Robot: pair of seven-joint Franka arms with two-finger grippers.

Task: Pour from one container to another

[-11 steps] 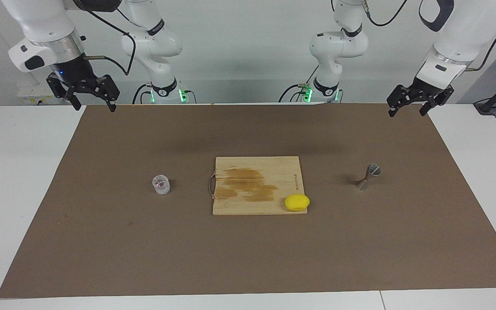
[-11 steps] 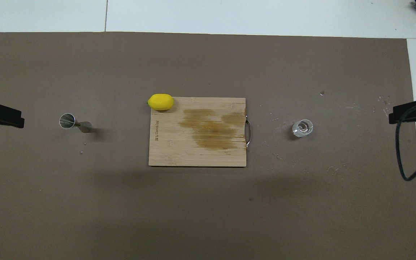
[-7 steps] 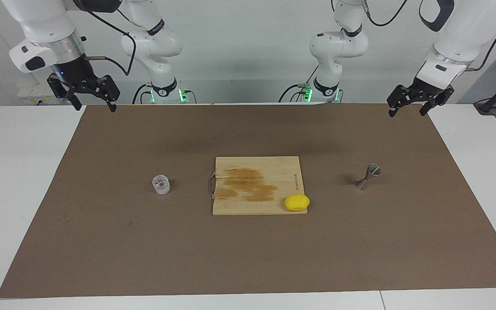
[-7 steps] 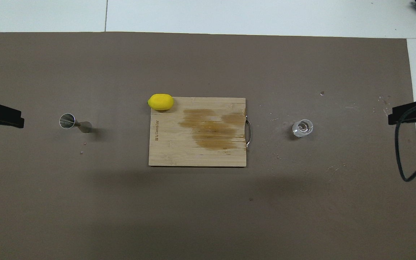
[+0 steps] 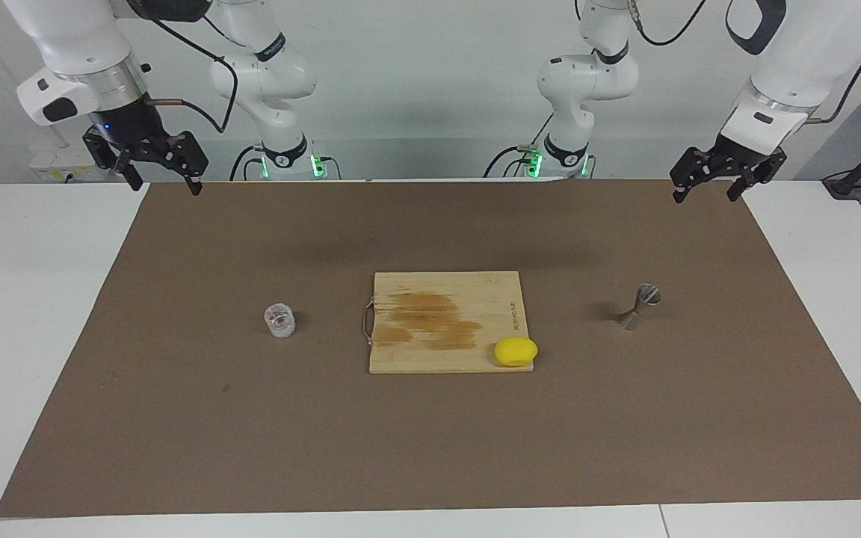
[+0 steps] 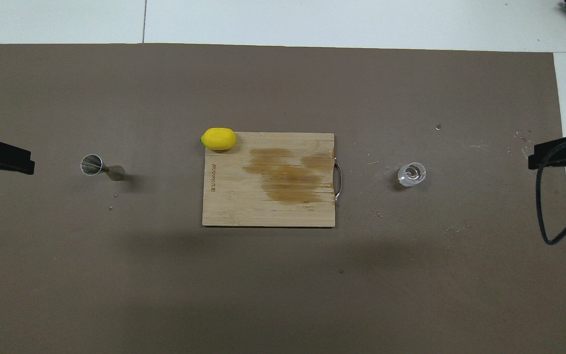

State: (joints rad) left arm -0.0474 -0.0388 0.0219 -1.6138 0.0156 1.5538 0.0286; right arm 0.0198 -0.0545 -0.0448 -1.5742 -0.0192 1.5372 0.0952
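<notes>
Glass tumbler (image 5: pixel 279 320) and jigger (image 5: pixel 640 306) stand well apart from both raised, empty, open jaws.

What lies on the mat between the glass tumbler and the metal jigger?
A wooden cutting board with a lemon on its corner lies between the tumbler and the jigger, clearest in the overhead view.

Cutting board (image 5: pixel 445 321) in middle of mat (image 5: pixel 430 448) on worktop (image 5: pixel 27 299). Lemon (image 5: pixel 516 351) on board corner, far from robots, toward left arm's end. Glass tumbler (image 5: pixel 279 320) beside board toward right arm's end. Jigger (image 5: pixel 638 306) beside board toward left arm's end, upright.
</notes>
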